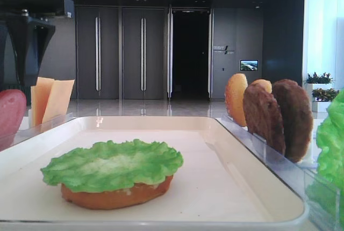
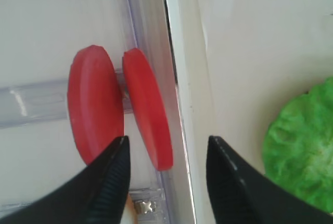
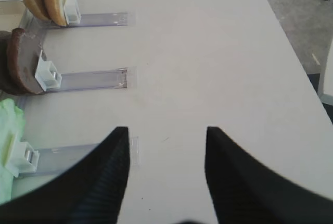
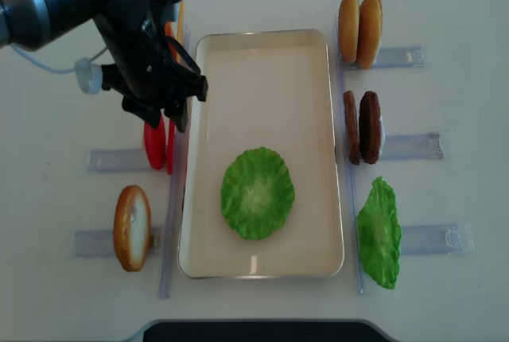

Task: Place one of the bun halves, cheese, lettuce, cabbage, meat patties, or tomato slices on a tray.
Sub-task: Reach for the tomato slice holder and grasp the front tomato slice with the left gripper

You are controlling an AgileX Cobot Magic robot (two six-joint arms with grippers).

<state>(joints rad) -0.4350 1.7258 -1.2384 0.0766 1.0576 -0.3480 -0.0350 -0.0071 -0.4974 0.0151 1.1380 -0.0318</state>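
Note:
Two red tomato slices (image 2: 93, 109) stand on edge in a clear rack just left of the cream tray (image 4: 262, 33). My left gripper (image 2: 166, 143) hangs open over them, and the lower end of the slice nearer the tray (image 2: 148, 104) lies between its fingers, untouched. In the overhead view this gripper (image 4: 163, 111) sits right above the slices (image 4: 155, 145). On the tray lies a green lettuce leaf (image 4: 257, 192) on top of a bun half (image 1: 115, 196). My right gripper (image 3: 166, 135) is open over bare table, holding nothing.
Right of the tray, racks hold two bun halves (image 4: 359, 28), two meat patties (image 4: 362, 127) and a lettuce leaf (image 4: 378, 235). Another bun half (image 4: 131, 227) stands at the front left. Cheese slices (image 1: 51, 99) stand behind the tomatoes, mostly hidden by the left arm from above.

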